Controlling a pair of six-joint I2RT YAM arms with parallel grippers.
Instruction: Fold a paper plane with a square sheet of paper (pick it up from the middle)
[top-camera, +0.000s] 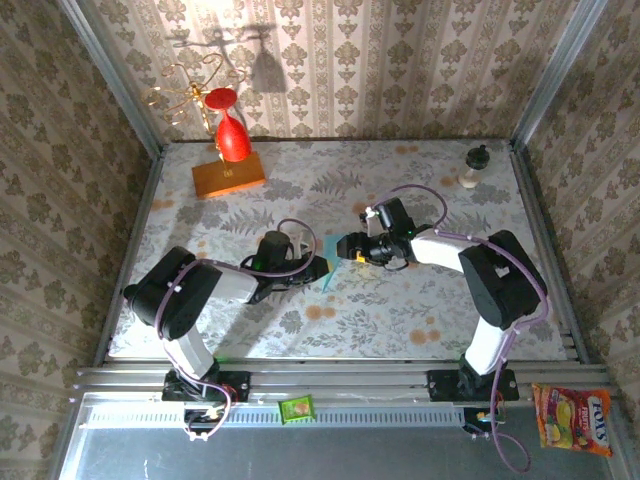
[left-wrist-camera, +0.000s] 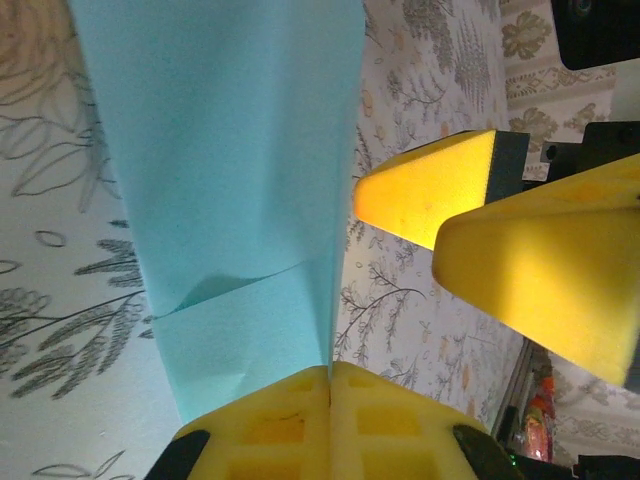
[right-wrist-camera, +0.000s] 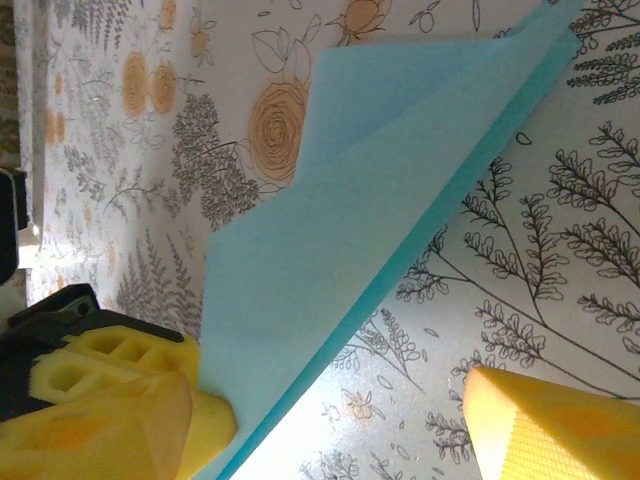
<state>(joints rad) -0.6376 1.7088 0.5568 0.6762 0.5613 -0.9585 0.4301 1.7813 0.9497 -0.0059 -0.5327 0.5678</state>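
Damask wallpaper (top-camera: 400, 60) enclosed the floral tabletop (top-camera: 430, 320), with an orange block (top-camera: 228, 176) at upper left. At centre frame, the left hand (top-camera: 312, 268) was clamped on the folded light-blue paper plane (top-camera: 329, 272); the right hand (top-camera: 349, 247) gaped just beside it.

Two arms are showing over the table, the left arm (top-camera: 195, 288) and the right arm (top-camera: 495, 272). One paper plane (top-camera: 328, 280) is showing at the frame's centre. One orange block (top-camera: 228, 176), one red glass (top-camera: 232, 135) and one gold wire stand (top-camera: 190, 90) are standing at upper left, and one small bottle (top-camera: 475, 167) at upper right. One green packet (top-camera: 296, 408) and one sweets bag (top-camera: 573, 418) are lying along the bottom edge.
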